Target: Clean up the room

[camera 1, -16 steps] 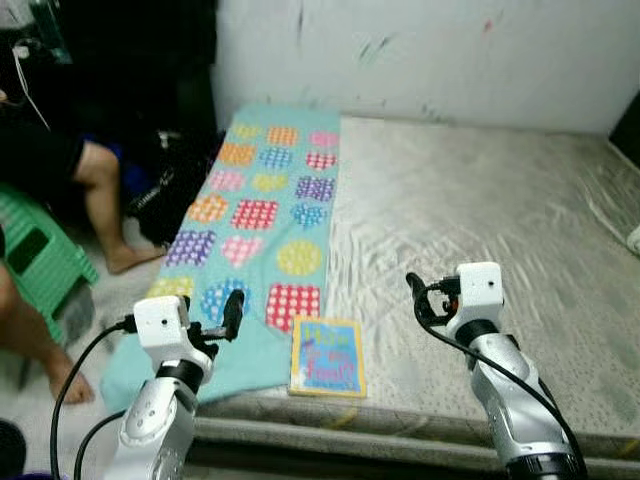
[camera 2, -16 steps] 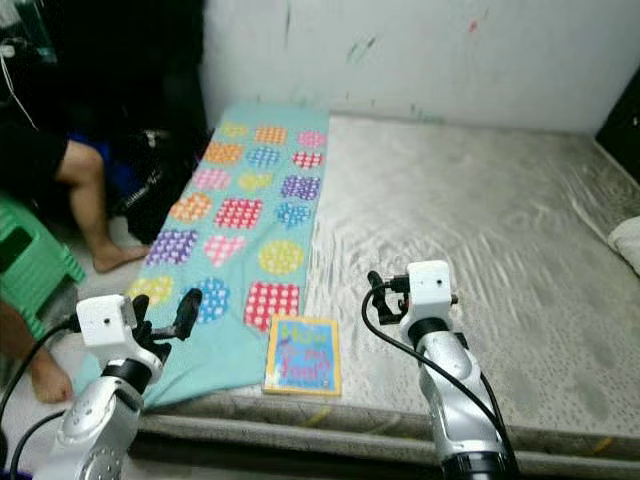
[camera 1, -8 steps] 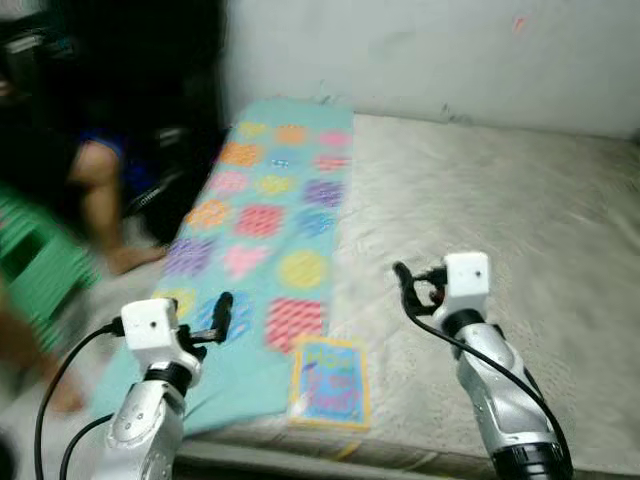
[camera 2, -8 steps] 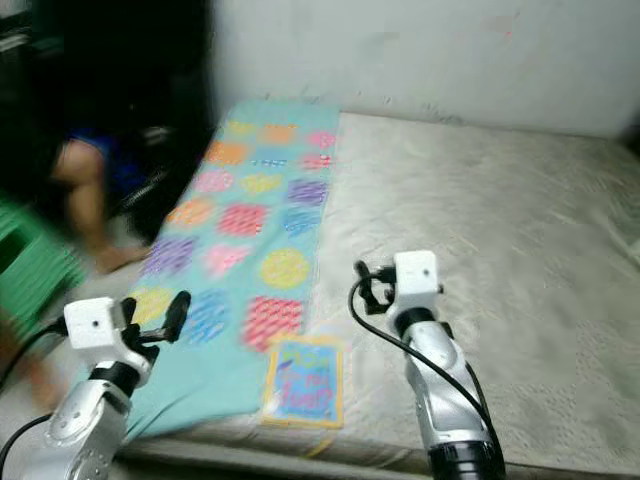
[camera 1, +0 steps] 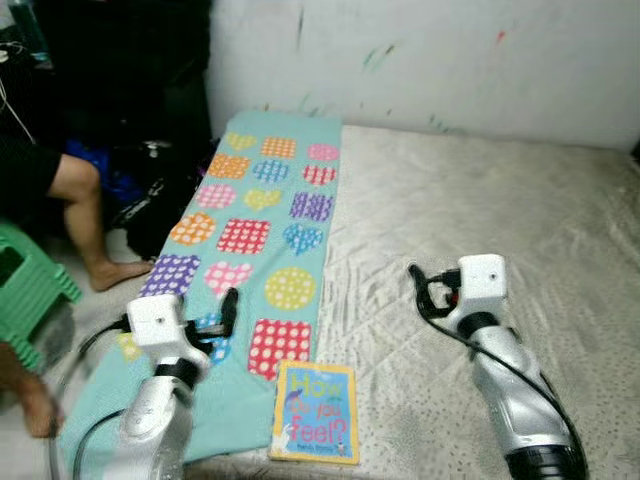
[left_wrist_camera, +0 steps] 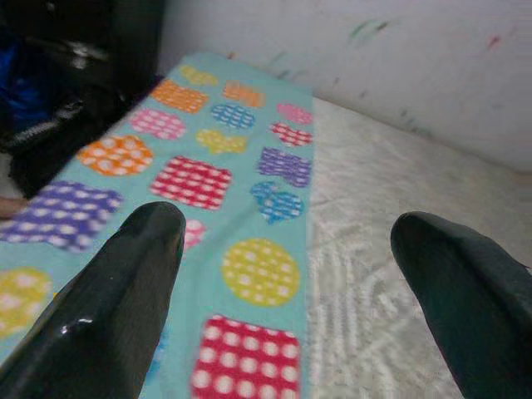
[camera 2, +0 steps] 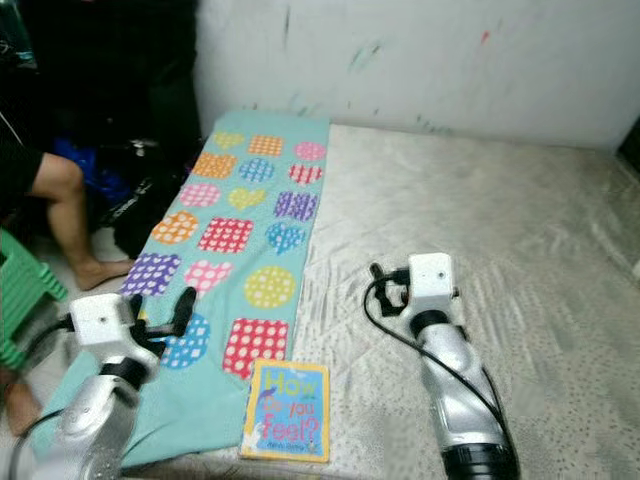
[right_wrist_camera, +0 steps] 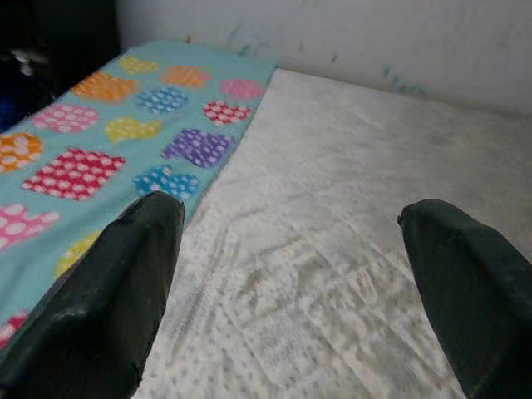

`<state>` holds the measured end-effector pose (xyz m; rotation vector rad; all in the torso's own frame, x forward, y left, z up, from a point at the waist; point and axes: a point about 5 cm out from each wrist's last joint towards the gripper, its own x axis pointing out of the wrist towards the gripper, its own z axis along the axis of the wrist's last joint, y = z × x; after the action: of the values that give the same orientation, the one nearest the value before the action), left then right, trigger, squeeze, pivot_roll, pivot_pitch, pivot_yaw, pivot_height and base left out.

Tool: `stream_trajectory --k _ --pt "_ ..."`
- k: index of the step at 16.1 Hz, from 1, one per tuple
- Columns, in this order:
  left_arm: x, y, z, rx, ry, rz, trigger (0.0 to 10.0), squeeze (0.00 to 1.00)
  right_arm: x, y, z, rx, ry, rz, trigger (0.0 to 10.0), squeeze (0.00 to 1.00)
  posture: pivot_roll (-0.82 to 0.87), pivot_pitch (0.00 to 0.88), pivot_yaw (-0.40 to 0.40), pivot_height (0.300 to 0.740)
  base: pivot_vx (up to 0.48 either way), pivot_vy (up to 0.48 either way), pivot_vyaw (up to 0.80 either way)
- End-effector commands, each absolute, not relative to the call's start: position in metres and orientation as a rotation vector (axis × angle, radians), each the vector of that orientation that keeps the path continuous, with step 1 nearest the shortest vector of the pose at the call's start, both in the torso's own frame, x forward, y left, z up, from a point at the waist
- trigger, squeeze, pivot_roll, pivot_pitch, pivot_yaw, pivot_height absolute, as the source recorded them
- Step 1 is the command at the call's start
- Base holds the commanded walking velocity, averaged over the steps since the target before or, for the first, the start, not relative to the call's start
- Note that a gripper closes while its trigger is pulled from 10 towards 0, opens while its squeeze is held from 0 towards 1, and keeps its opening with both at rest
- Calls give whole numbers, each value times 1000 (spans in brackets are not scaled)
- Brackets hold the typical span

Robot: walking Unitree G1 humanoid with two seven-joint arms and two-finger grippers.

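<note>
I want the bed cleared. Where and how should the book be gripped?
The book lies flat at the mattress's near edge, partly on the blanket. Probably best to pinch its near edge, coming from the robot's side, one finger slid underneath. The left gripper looks nearer; both are open.

We see a soft cloth blanket [camera 1: 255,215] on a bumpy, quilted mattress [camera 1: 480,210]. The book [camera 1: 316,412] looks smooth and shiny. Gripper fingers [left_wrist_camera: 116,307] look glossy black.
</note>
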<state>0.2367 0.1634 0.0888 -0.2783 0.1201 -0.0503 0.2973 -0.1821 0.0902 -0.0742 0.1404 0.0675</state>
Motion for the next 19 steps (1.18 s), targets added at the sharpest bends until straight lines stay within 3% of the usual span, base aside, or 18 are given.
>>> stream_trajectory --k 1,7,19 --pt "238 161 91 -283 114 -63 10000 0 299 -185 93 -77 134 60 10000 0 -52 0 -38 740 0 0 -800" --pt "238 162 90 -320 130 -38 10000 0 300 -183 93 -73 133 67 10000 0 -49 0 -40 740 0 0 -800" --pt "236 161 90 -337 137 -38 10000 0 300 -180 90 -79 146 85 10000 0 -48 0 -43 740 0 46 0"
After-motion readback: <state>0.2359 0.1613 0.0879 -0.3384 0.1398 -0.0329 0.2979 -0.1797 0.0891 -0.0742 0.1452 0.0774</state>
